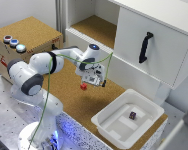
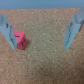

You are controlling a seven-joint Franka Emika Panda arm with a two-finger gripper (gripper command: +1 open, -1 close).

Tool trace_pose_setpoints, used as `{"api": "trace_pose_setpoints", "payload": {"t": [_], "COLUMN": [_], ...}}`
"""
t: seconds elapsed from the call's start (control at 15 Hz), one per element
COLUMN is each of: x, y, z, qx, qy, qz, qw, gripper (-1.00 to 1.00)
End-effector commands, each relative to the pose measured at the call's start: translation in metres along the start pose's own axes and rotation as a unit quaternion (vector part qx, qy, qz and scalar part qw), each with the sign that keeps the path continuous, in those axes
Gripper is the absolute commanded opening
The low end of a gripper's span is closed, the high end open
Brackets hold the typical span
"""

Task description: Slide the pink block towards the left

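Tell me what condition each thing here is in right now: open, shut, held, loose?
gripper: open, fingers spread above the cork surface, holding nothing.
pink block: loose on the cork, below the fingers, not gripped.
dark cube: lying inside the white bin.
cabinet door: slid across, leaving the shelf at the exterior view's left uncovered.

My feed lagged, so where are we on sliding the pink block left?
Approach isn't done yet: the gripper hangs open over the cork surface, and the pink block sits below its fingers, nearer to one. No contact is clear yet. The push itself remains.
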State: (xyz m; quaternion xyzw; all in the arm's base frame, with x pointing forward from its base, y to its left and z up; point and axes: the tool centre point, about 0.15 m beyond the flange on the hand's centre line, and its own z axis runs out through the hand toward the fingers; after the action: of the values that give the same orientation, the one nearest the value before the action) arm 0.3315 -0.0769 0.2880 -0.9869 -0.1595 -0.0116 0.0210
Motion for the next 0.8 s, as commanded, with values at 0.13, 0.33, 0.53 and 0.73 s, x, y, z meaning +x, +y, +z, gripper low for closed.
{"api": "trace_pose_setpoints", "payload": {"t": [0.13,0.33,0.53,0.73], "x": [-0.006,-0.001,0.006,0.016], "y": [-0.009,-0.006,0.0,-0.011], "z": [0.032,0.036,0.046,0.058], "qx": [-0.08,-0.086,-0.074,-0.083], "qy": [0.072,0.067,0.051,0.034], "qz": [0.011,0.016,0.05,0.087], "qw": [0.994,0.994,0.995,0.992], "gripper": [-1.0,-1.0,-1.0,-1.0]}}
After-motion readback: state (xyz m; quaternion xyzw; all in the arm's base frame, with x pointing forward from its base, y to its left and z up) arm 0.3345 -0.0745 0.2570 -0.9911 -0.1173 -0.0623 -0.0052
